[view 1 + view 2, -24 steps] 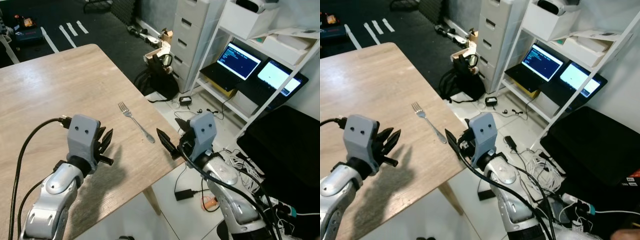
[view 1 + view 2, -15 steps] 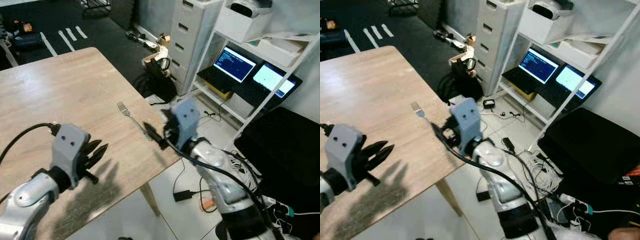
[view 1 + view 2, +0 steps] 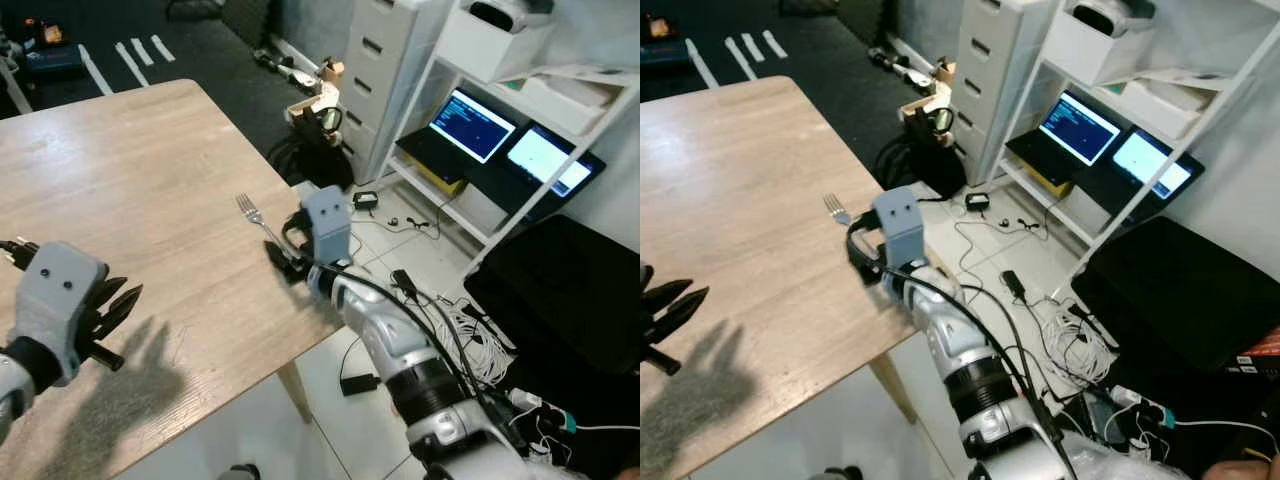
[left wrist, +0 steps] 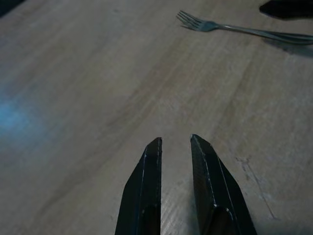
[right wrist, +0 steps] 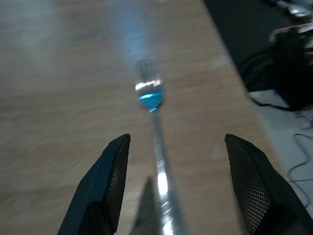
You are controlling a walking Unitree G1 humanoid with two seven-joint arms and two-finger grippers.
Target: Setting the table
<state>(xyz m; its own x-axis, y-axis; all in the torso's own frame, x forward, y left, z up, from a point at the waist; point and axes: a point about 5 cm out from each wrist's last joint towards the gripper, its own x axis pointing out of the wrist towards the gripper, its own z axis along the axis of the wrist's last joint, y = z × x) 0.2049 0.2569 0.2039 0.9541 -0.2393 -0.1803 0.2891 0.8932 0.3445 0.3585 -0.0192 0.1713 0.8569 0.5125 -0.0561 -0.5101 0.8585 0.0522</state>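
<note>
My fingers over the fork at the bench edge

My left fingers (image 4: 175, 183) hovered nearly together above the bare wooden bench (image 3: 120, 190), well apart from the fork (image 3: 262, 231). My right fingers (image 5: 178, 188) stood wide apart, straddling the fork's handle near the bench's right edge.

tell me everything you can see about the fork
The fork is a slim, shiny piece that looks like metal, with four short tines and a long thin handle. It lies flat on the light wooden table, near the edge on the robot's right, tines pointing away from the robot. The right end effector is open with one finger on each side of the handle end. No contact with the fork can be seen. The left end effector hovers apart from it.
</note>
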